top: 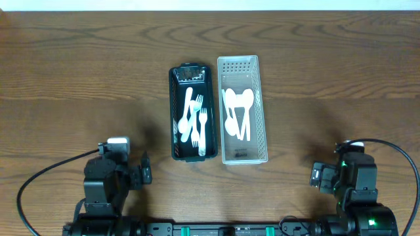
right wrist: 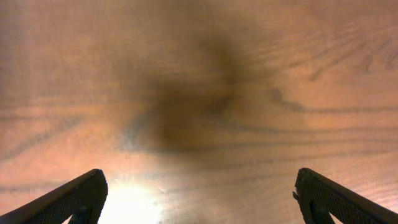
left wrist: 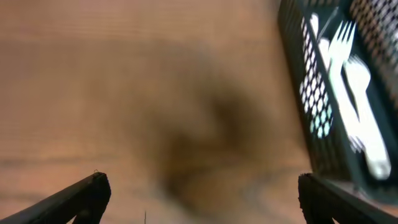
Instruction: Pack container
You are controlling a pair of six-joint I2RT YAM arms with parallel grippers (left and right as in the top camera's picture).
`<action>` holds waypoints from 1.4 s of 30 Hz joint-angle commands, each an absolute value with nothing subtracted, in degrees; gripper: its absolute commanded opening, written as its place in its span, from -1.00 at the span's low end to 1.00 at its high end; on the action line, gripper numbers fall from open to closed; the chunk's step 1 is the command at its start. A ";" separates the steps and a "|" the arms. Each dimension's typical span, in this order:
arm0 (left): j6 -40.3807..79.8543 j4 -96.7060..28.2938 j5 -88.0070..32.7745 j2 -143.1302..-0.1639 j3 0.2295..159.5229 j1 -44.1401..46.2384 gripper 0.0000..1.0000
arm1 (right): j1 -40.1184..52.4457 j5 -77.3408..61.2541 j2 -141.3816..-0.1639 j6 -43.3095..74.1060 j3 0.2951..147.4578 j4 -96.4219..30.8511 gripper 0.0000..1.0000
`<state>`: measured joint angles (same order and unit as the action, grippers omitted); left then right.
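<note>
In the middle of the overhead frame we see two long baskets side by side on the wooden table (top: 79, 65). Their long sides do not touch. The black basket (top: 174, 131) is on the left and holds a loose pile of white plastic cutlery, mostly forks (top: 200, 118). The white basket (top: 264, 111) on the right holds a few white spoons (top: 237, 111) lying lengthwise.

Both arms sit at the bottom edge of that frame, one in the lower left and one in the lower right, well apart from the baskets.

The left gripper (left wrist: 199, 196) has its fingers spread wide with nothing between them, only blurred wood below. In the upper right of its own view we see a corner of the black basket, with cutlery showing through the mesh wall.

The right gripper (right wrist: 199, 193) is spread just as wide and holds nothing. Under it we see bare wood, a dark shadow and a bright glare patch at the lower left.
</note>
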<state>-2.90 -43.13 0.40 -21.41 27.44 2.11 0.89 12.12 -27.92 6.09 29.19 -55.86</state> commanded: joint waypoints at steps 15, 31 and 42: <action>-3.40 -47.79 1.06 -21.21 27.70 2.33 0.96 | 7.18 9.80 -0.25 6.35 27.79 -52.42 0.99; -3.40 -47.79 1.06 -21.21 27.70 2.35 0.96 | 8.32 9.41 -0.27 -3.49 0.30 -3.49 0.99; -3.40 -47.79 1.06 -21.21 27.70 2.35 0.96 | 8.12 9.61 -0.32 -3.49 0.32 -3.38 0.98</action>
<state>-3.03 -47.75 0.40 -21.41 27.44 2.11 7.86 9.52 -0.73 -2.61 0.58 -3.29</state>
